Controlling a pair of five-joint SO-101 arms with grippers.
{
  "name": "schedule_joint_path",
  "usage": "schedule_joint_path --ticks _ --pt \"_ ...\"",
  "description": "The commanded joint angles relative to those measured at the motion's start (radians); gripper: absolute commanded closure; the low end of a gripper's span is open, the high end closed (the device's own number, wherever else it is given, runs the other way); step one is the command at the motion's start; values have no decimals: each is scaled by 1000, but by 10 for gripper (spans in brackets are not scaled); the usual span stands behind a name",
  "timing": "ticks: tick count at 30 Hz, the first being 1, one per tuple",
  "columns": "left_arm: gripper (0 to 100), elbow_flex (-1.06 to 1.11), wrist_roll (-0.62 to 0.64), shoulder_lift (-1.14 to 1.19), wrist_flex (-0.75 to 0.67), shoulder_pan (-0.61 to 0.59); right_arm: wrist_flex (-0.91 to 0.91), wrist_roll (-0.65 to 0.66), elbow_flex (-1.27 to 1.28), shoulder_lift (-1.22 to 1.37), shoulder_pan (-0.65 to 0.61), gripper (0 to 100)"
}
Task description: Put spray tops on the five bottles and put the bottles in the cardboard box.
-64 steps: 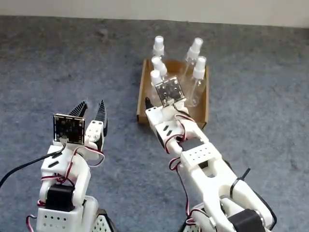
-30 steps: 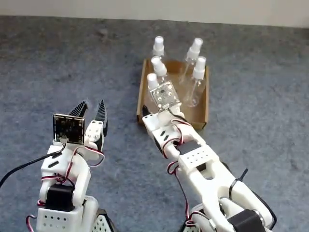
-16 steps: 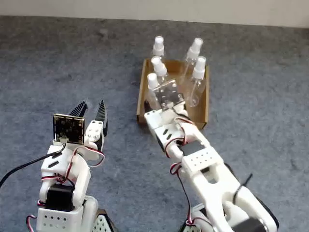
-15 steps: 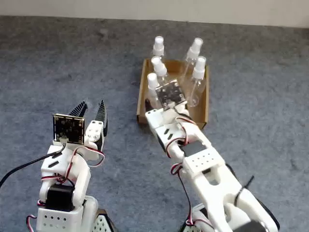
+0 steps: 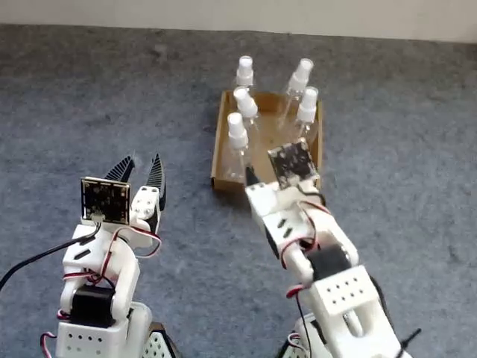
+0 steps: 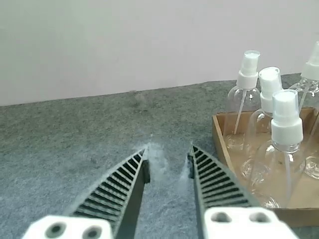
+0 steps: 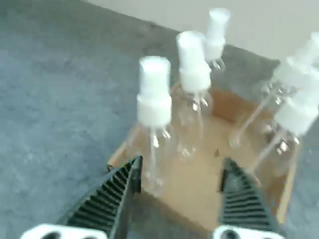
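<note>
Five bottles [image 5: 245, 103] stand upright with white spray tops [image 5: 237, 121] fitted, clustered at the cardboard box [image 5: 218, 160] (whether the two farthest stand inside its far wall or just beyond it, I cannot tell); the box lies straight ahead of the right gripper [image 7: 182, 165], which hangs spread and empty just short of the near wall; the left gripper [image 5: 143, 161] is likewise parted, holding nothing, well apart to the side, so the right one is nearer.

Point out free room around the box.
Carpet left of the box, beyond the left pincer, is bare; so is carpet right of it. Inside, five bottles crowd it, leaving a middle strip of floor.
</note>
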Motion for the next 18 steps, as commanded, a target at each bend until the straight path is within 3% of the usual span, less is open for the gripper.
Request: schedule_joint_path --ticks 1,5,9,15,18 --pt "912 -12 8 -10 -2 -1 82 12 62 -185 56 946" --pt "912 -8 8 -10 -2 -88 220 26 166 -363 81 995" --pt "912 -12 8 -12 0 -234 328 166 302 -512 82 995" --pt "909 62 8 -12 2 -453 509 181 467 -773 84 995" --pt "909 170 8 -12 0 -498 535 181 484 -742 84 995"
